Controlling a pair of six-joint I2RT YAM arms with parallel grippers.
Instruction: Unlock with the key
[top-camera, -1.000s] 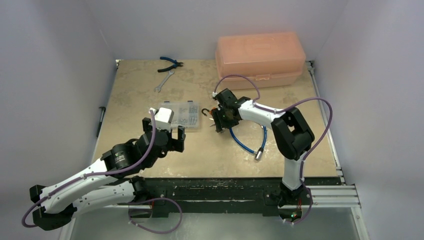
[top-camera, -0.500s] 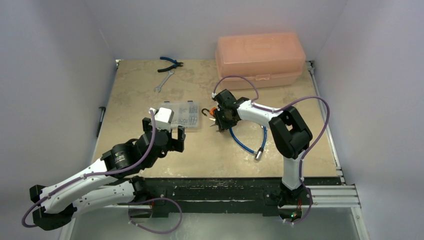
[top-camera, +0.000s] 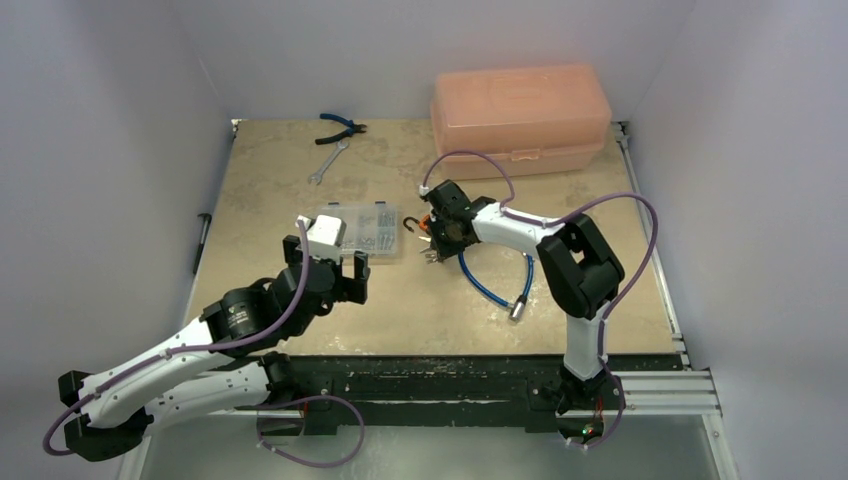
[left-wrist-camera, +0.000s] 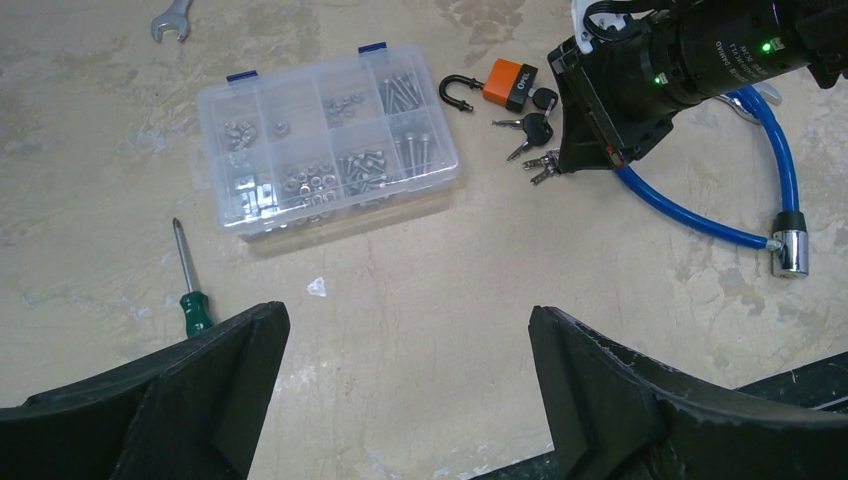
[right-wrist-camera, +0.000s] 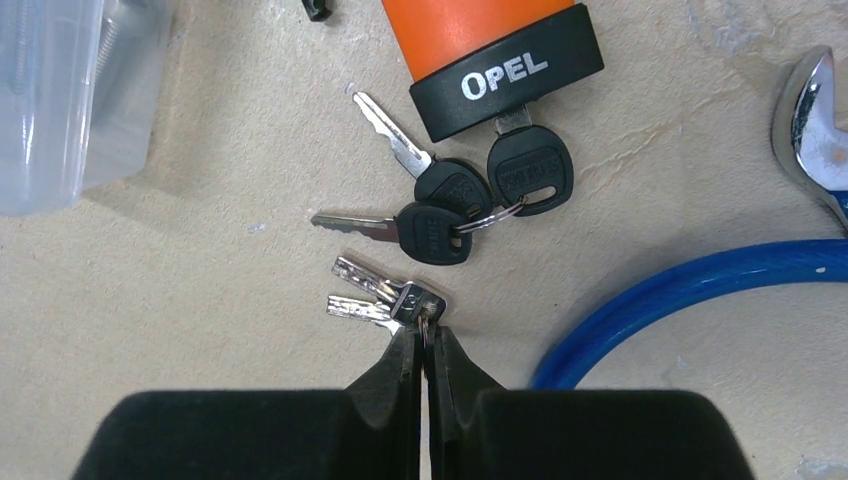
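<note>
**A:** What is seen of the right end effector (right-wrist-camera: 425, 345)?

**B:** Its fingertips are pressed together on the small ring of the bare silver key bunch (right-wrist-camera: 385, 298). That bunch is laid on the desk (right-wrist-camera: 200, 330) just in front of them.

**A:** Where is the black-headed key bunch (right-wrist-camera: 432, 232) found?

**B:** It is spread on the desk just beyond the silver keys, and it is not touched by the fingertips. Three black heads are joined on one ring. Two blades are pointed toward the clear parts box (left-wrist-camera: 325, 150). The third head is set against the black base of the orange padlock (right-wrist-camera: 480, 30), and its blade is hidden there.

**A:** What is noted about the padlock?

**B:** It is laid flat near the parts box, with OPEL printed on its base. A blue cable (right-wrist-camera: 690, 290) is curved on the side away from the box.

**A:** And the left end effector (left-wrist-camera: 405, 335)?

**B:** Its fingers are held wide apart above the desk, with nothing gripped between them, well apart from the keys. A green-handled screwdriver (left-wrist-camera: 190, 280) is seen lying near the box.
</note>
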